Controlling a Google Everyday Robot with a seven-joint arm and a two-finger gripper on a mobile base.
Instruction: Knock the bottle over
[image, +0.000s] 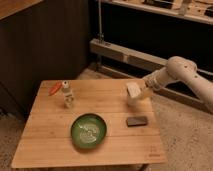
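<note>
The bottle (67, 96) is small and pale, with a white cap. It stands up straight at the back left of the counter (45, 145), just beside a carrot (55, 88). The tool (134, 93) hangs over the right side, well apart. I cannot tell if it is open.

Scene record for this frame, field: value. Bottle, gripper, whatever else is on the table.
surface: wooden table
bottle: bottle, standing upright, far picture-left part of the table
task status: not yet knocked over
gripper: gripper, over the table's picture-right side, well apart from the bottle
beside bottle: orange carrot-shaped thing, just picture-left of it
bowl: green bowl, near the front middle
other: dark flat object, picture-right of the bowl
</note>
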